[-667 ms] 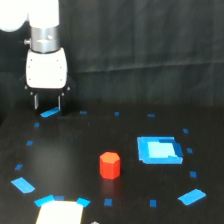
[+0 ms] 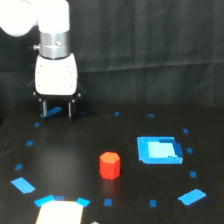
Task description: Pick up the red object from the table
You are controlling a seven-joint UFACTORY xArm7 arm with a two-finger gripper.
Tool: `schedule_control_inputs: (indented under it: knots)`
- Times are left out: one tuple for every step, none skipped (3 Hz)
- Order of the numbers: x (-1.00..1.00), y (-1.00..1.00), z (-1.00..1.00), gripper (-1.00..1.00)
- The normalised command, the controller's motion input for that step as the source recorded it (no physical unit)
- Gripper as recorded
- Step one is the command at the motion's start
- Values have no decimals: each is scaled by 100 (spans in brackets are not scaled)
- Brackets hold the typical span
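The red object [image 2: 109, 165] is a small red-orange hexagonal block standing upright on the black table [image 2: 75, 160], near the front middle of the exterior view. My gripper [image 2: 57, 110] hangs from the white arm at the back of the view's left, well behind and to the left of the block. Its two dark fingers [image 2: 45, 108] point down with a gap between them and hold nothing. They are close to the table surface.
A larger blue square patch [image 2: 158, 150] lies just to the right of the block. Small blue tape marks dot the table. A white sheet with blue taped corners [image 2: 59, 212] lies at the front left edge. A black curtain hangs behind.
My gripper has shifted a little to the view's right and slightly lower. The red block has not moved.
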Motion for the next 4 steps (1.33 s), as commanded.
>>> schedule_control_inputs:
  knots:
    - [93, -100, -100, 63]
    - [100, -100, -90, 9]
    - [100, -100, -100, 18]
    - [92, -100, -100, 1]
